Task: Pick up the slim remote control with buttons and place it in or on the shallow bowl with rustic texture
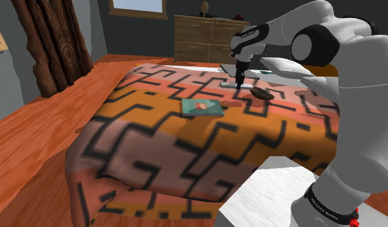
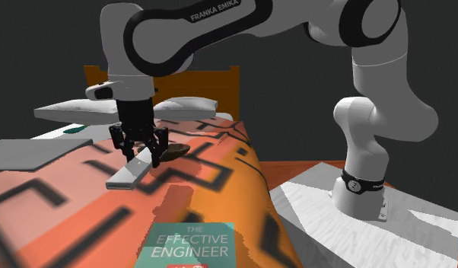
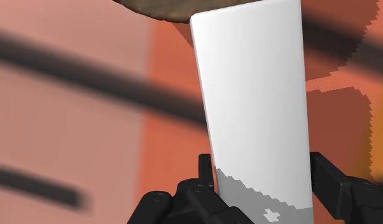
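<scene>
In the wrist view the brown bowl (image 3: 161, 7) is cut off by the frame edge and partly covered by the far end of the plain white remote (image 3: 257, 95). The remote's near end is lost between the fingers. It is clasped on both long edges by the gripper (image 3: 263, 167), above the patterned bedspread (image 3: 69, 127). Whether it is lifted cannot be told. Its long axis is seen running from beside the bowl toward the second exterior view's lower left.
</scene>
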`<state>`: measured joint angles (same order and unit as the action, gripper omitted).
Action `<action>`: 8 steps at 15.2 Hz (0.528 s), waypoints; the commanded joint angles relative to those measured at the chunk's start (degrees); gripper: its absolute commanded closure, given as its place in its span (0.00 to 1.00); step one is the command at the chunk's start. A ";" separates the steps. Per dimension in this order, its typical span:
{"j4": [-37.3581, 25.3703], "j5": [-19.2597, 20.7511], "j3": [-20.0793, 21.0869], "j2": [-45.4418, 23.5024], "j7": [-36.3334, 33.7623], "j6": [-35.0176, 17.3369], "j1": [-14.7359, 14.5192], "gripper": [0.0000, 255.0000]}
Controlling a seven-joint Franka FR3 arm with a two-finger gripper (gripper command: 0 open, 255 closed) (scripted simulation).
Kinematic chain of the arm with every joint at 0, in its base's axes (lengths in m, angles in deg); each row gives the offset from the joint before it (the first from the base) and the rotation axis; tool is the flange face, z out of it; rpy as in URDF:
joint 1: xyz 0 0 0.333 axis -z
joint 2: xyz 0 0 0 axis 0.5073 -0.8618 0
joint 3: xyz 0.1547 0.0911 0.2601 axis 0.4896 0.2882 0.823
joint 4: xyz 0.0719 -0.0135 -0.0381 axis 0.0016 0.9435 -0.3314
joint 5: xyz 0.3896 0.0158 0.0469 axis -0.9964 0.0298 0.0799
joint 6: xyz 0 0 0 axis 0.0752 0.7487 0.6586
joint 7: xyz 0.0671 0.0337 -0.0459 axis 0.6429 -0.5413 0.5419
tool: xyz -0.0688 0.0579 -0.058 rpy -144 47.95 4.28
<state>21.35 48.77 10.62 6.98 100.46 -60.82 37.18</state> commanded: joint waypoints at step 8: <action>-4.10 0.82 -0.46 1.52 -0.54 5.47 0.10 1.00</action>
<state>17.61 49.55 10.20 8.43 99.87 -55.78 37.20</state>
